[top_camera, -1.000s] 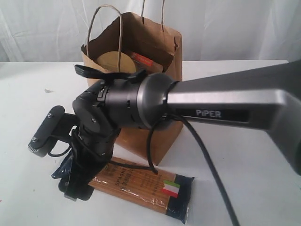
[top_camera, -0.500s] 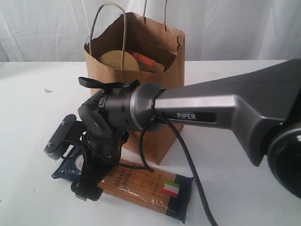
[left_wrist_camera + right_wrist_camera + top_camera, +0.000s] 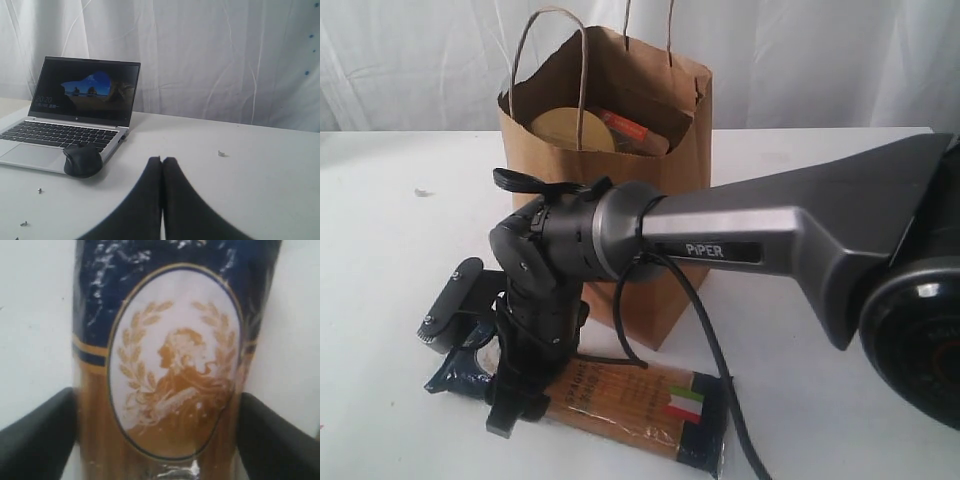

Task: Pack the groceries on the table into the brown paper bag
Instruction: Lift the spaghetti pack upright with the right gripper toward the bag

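Note:
The long blue-ended spaghetti pack [image 3: 630, 400] lies flat on the white table [image 3: 810, 420] in front of the brown paper bag [image 3: 672, 160]. My right gripper [image 3: 515, 405] has reached across and down over the pack's left blue end. In the right wrist view the pack [image 3: 170, 365] fills the space between the fingers [image 3: 45, 430], which stand open close against its two sides. Inside the bag a gold-lidded jar [image 3: 570, 130] and the orange-labelled pouch [image 3: 625, 128] show. My left gripper [image 3: 161, 160] is shut on nothing, far from these.
The right arm [image 3: 770, 240] crosses in front of the bag with a black cable [image 3: 720, 380] hanging over the pack. In the left wrist view a laptop [image 3: 80, 100] and a black mouse [image 3: 82, 160] sit on the table, with small specks [image 3: 221, 154].
My right gripper has dropped lower onto the left end of the spaghetti pack, and the arm has swung further into view. The pack and the bag have stayed put.

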Action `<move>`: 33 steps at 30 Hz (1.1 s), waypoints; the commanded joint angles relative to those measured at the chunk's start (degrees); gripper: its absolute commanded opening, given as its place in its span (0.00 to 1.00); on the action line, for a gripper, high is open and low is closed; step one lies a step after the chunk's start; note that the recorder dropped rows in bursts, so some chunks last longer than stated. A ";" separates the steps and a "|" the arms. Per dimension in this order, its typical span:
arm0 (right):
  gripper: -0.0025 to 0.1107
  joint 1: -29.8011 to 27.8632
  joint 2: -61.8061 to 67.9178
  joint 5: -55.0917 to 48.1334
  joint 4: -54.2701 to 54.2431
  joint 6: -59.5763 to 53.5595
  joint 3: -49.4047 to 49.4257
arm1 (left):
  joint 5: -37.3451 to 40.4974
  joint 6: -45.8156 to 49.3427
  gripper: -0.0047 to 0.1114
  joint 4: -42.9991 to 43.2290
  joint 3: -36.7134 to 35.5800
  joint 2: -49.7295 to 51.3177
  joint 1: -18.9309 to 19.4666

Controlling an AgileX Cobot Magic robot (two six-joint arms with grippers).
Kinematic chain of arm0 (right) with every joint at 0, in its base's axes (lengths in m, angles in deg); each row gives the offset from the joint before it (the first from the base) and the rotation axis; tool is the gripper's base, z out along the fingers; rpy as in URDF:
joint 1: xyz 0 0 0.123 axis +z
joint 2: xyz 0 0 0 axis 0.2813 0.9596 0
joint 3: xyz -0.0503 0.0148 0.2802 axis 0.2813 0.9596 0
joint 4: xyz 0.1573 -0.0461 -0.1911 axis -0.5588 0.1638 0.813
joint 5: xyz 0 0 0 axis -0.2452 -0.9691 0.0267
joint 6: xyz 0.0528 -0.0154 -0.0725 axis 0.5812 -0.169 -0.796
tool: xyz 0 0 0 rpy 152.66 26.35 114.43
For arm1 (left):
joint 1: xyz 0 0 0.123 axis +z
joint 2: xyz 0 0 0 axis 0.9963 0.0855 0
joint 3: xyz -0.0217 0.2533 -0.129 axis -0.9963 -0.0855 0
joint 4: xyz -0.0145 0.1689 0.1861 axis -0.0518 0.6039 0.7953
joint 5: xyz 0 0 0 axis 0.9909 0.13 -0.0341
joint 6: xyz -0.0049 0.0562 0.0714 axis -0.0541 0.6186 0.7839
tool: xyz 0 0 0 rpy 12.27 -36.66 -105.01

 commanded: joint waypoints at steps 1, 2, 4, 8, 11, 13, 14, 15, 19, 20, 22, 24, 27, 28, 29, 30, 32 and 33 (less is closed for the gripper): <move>0.35 -0.19 1.12 -4.08 -0.66 -0.75 0.42 | -0.63 0.18 0.04 0.16 0.00 -0.27 -0.43; 0.26 -0.19 1.12 -4.89 -1.10 -0.75 0.42 | -0.63 0.18 0.04 0.16 0.00 -0.27 -0.43; 0.04 -0.19 1.12 -6.76 -1.76 -0.75 0.42 | -0.63 0.18 0.04 0.16 0.00 -0.27 -0.43; 0.02 -0.19 0.34 -6.87 -4.63 -0.75 0.42 | -0.63 0.18 0.04 0.16 0.00 -0.27 -0.43; 0.02 -0.19 -1.00 -5.79 -9.16 -0.75 0.42 | -0.63 0.18 0.04 0.16 0.00 -0.27 -0.43; 0.02 -0.19 -2.36 -4.45 -13.11 -0.75 0.42 | -0.63 0.18 0.04 0.16 0.00 -0.27 -0.43; 0.02 -0.19 -3.22 -3.41 -15.62 -0.75 0.42 | -0.63 0.18 0.04 0.16 0.00 -0.27 -0.43; 0.02 -0.19 -3.91 -2.17 -17.65 -0.75 0.42 | -0.63 0.18 0.04 0.16 0.00 -0.27 -0.43; 0.02 -0.19 -7.71 1.49 -25.36 -0.75 0.42 | -0.63 0.18 0.04 0.16 0.00 -0.27 -0.43; 0.02 0.07 -8.75 2.35 -25.89 -0.75 0.42 | -0.63 0.18 0.04 0.16 0.00 -0.27 -0.43; 0.02 0.43 -10.51 3.43 -25.76 -0.17 0.42 | -0.63 0.18 0.04 0.16 0.00 -0.27 -0.43; 0.02 1.06 -12.19 4.65 -25.76 1.03 0.42 | -0.63 0.18 0.04 0.16 0.00 -0.27 -0.43; 0.02 2.75 -15.19 5.07 -25.68 1.34 0.42 | -0.63 0.18 0.04 0.16 0.00 -0.27 -0.43; 0.02 3.68 -16.23 4.79 -25.68 1.34 0.42 | -0.63 0.18 0.04 0.16 0.00 -0.27 -0.43; 0.02 4.78 -17.42 4.40 -25.68 1.34 0.52 | -0.63 0.18 0.04 0.16 0.00 -0.27 -0.43; 0.02 5.73 -18.39 4.23 -25.43 1.34 0.52 | -0.63 0.18 0.04 0.16 0.00 -0.27 -0.43; 0.02 8.40 -20.82 4.09 -24.46 1.49 0.52 | -0.63 0.18 0.04 0.16 0.00 -0.27 -0.43; 0.02 9.78 -21.77 4.09 -24.02 1.79 0.52 | -0.63 0.18 0.04 0.16 0.00 -0.27 -0.43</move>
